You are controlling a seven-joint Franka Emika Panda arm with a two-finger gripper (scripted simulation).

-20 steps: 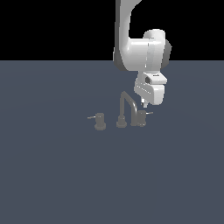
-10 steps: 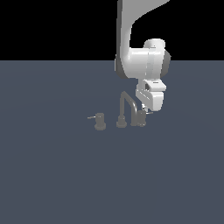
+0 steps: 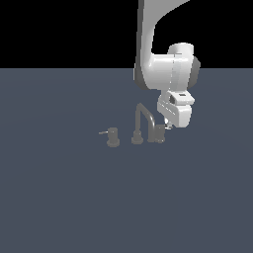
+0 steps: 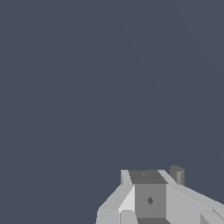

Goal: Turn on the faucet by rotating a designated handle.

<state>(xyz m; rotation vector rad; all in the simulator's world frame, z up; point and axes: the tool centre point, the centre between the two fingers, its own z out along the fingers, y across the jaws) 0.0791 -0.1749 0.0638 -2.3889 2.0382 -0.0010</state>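
The faucet [image 3: 143, 121] is a small dull-grey tap set with an arched spout on a round base. The handle [image 3: 159, 134] is the short cylinder valve on the exterior view's right of the spout. Its lever rod is mostly hidden behind my gripper [image 3: 168, 126]. My white hand hangs just above and to the right of that valve, fingertips at about rod height. In the wrist view my gripper [image 4: 146, 177] shows its fingers pressed together, and a small grey cylinder [image 4: 177, 174] stands right beside them. The gripper holds nothing.
A matching cylinder valve [image 3: 113, 137], with its rod pointing to the exterior view's left, stands on the other side of the spout. Everything rests on a flat dark grey-blue floor [image 3: 59, 197]. My white arm [image 3: 163, 69] rises above the faucet.
My hand has come down and slightly toward the exterior view's right, closer to the right-hand valve. The faucet has not visibly moved.
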